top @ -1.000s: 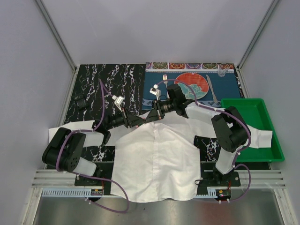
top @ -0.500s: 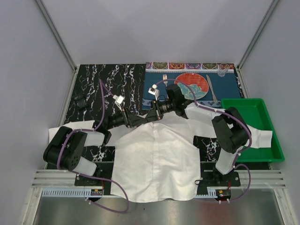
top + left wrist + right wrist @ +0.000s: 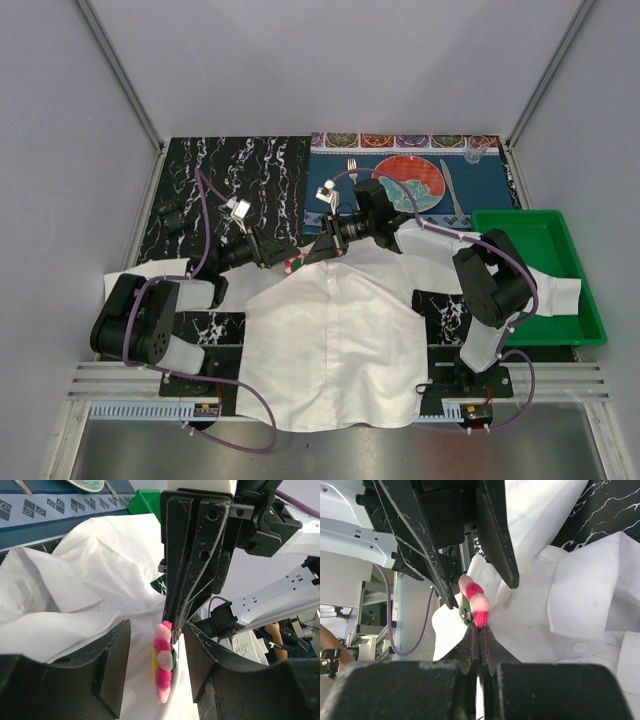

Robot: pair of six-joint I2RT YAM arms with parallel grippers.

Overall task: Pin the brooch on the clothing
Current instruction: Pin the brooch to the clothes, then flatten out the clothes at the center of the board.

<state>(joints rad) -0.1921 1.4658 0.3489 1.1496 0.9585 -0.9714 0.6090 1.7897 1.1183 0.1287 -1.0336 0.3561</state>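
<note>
Right claw [image 3: 479, 630]: fingers pressed together, pinching the base of the single brooch [image 3: 162, 667], a flower of pink and red petals around a yellow centre, seen edge-on. Left claw [image 3: 155, 626]: jaws parted wider than the brooch is thick, one finger on each side of it, a gap visible on both sides, nothing gripped. The two claws meet tip to tip over the clothing [image 3: 330, 340], at its far-left shoulder edge just beside the collar. Whether the brooch touches the fabric cannot be told.

One white shirt lies front-up on the black marbled tabletop [image 3: 250, 170], hem toward the arm bases. Beyond the clothing's collar lies one blue placemat [image 3: 335, 190] carrying one red-and-teal plate [image 3: 407, 182], one fork [image 3: 352, 170] and one knife [image 3: 452, 190]. The placemat's border shows repeating printed motifs, none legible as letters. To the right of the clothing stands one green tray [image 3: 545, 235], into which one sleeve extends. The other sleeve lies out to the left of the clothing, beneath the left arm.
</note>
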